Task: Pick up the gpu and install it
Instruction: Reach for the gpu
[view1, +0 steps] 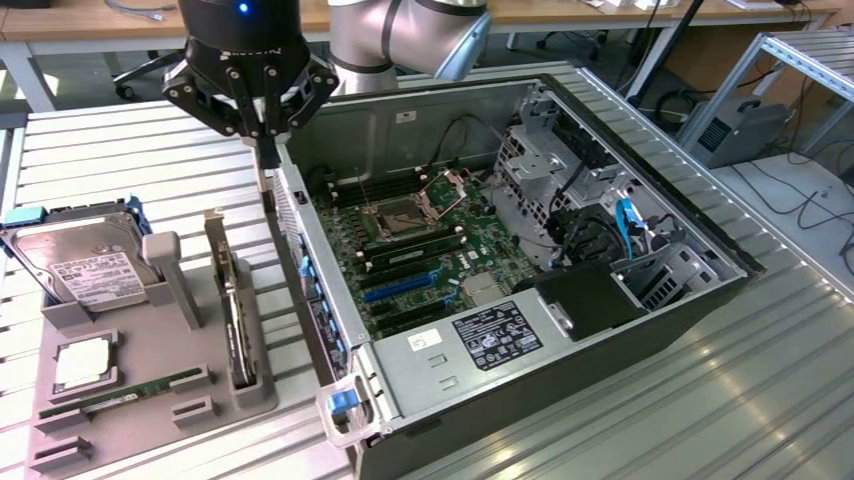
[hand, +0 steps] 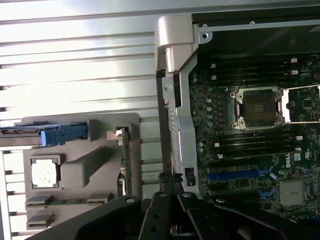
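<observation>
Black gripper fingers are squeezed shut with nothing in them, and I see them hanging over the open computer case, at its wall on the exterior view's left. I can see the gpu standing on its thin edge in the grey tray, between the case and the hard drive.

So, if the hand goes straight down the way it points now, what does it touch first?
Probably the rim of the open computer case, or the slatted table just beside it; depth is unclear. The hand is not over the gpu.
</observation>
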